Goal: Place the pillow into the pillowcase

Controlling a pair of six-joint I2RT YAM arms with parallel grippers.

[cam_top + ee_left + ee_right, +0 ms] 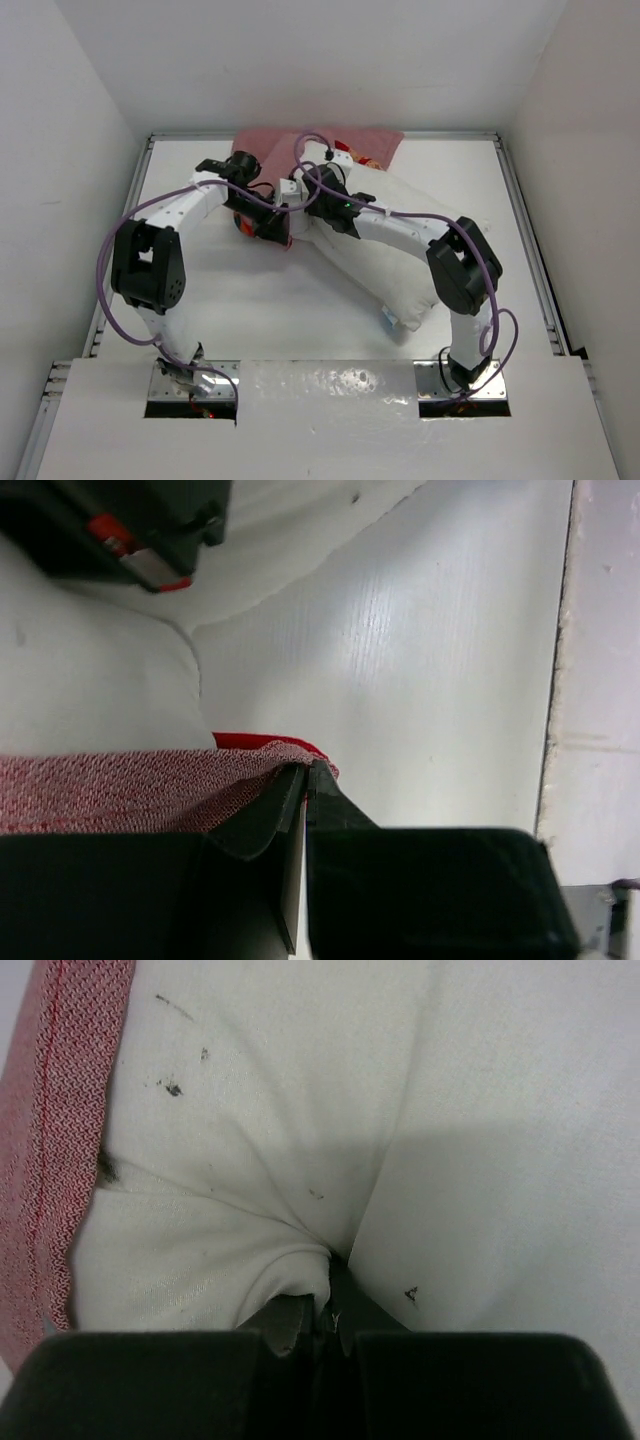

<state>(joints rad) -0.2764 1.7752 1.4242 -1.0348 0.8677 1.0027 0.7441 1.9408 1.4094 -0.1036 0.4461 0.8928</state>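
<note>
The white pillow [385, 265] lies slantwise right of the table's middle, its far end towards the red pillowcase [350, 140] at the back. My left gripper [272, 226] is shut on the pillowcase's edge. In the left wrist view the fingers [305, 772] pinch the pink-red weave [120, 785], with the pillow [90, 680] beside it. My right gripper [300, 195] is shut on the pillow's far end. In the right wrist view the jaws [330, 1305] hold a bunched fold of white fabric [250, 1110], and the pillowcase hem [70, 1110] runs down the left side.
White walls enclose the white table [250, 300] on three sides, with metal rails along the left and right edges. The two arms meet close together over the back middle. A small blue tag [388, 320] shows at the pillow's near end.
</note>
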